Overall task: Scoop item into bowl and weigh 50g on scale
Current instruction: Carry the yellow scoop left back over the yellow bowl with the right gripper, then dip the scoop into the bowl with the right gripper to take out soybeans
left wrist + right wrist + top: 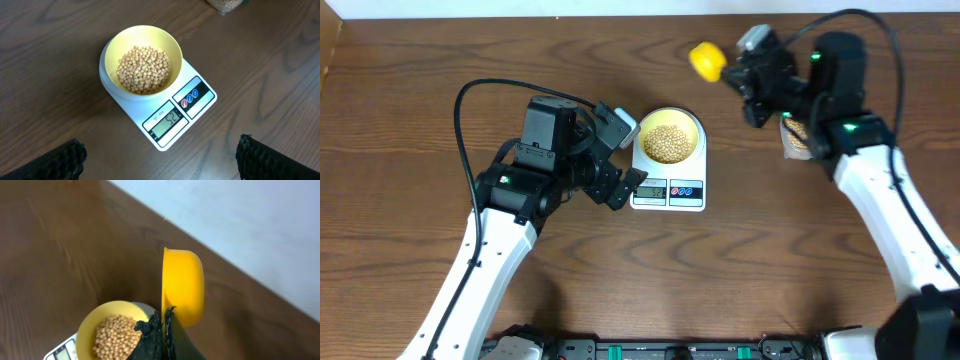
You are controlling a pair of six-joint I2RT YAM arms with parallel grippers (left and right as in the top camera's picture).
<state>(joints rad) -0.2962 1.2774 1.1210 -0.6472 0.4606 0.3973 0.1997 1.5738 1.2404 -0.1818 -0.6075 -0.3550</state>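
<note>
Many beans (669,142) fill the bowl (695,124) just beside the left end effector (621,158).

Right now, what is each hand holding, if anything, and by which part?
The right hand pinches the yellow scoop just below its cup, the handle hidden between shut fingers. The left hand is open and holds nothing.

Tight claw (164,320) on yellow scoop (183,287)

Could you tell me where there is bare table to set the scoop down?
Free: the table left of the left gripper, and the stretch between the scale and the right arm. Crowded: between left gripper and scale, and around the container by that arm.
</note>
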